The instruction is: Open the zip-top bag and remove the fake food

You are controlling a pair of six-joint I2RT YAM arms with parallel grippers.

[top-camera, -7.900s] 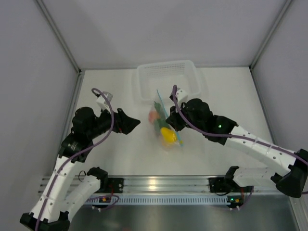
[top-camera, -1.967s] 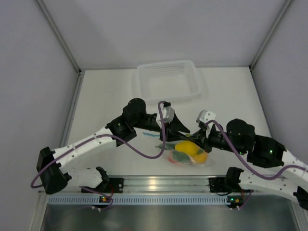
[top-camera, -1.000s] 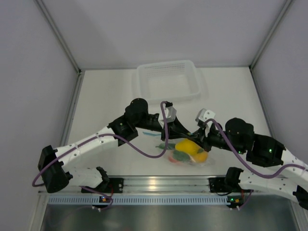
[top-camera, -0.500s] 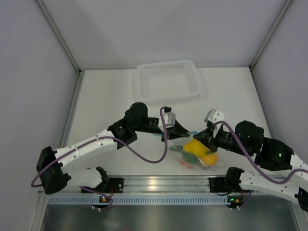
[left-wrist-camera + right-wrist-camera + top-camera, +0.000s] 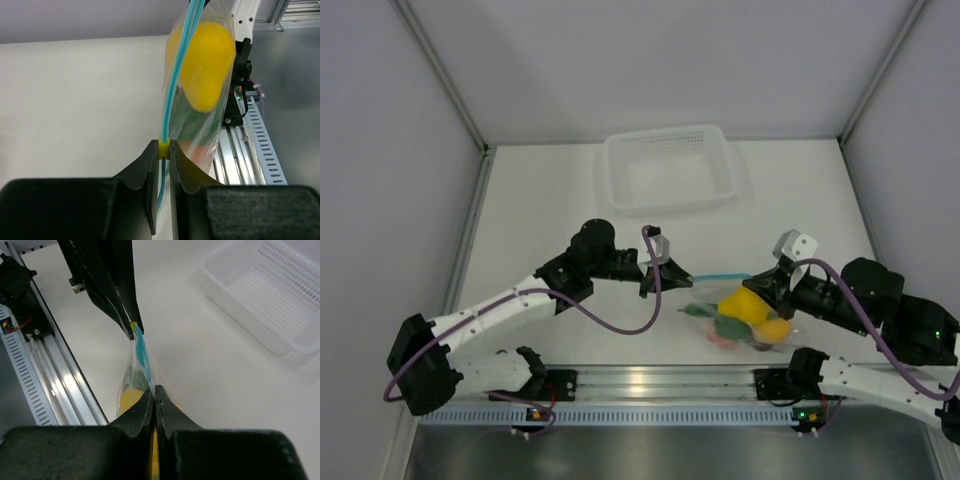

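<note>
The zip-top bag hangs between both grippers near the front middle of the table, its light blue zip strip stretched level. My left gripper is shut on the small yellow slider at the strip's left end. My right gripper is shut on the bag's top edge at the right end. The fake food is inside: a yellow pepper, a green piece and an orange fruit. In the left wrist view the yellow pepper fills the bag's upper part.
A white mesh basket stands at the back middle of the table and shows in the right wrist view too. An aluminium rail runs along the near edge just below the bag. Grey walls close the table's sides and back.
The grippers have drawn apart: the left moved left with the slider, the right moved right with the bag. The blue strip now shows stretched between them.
</note>
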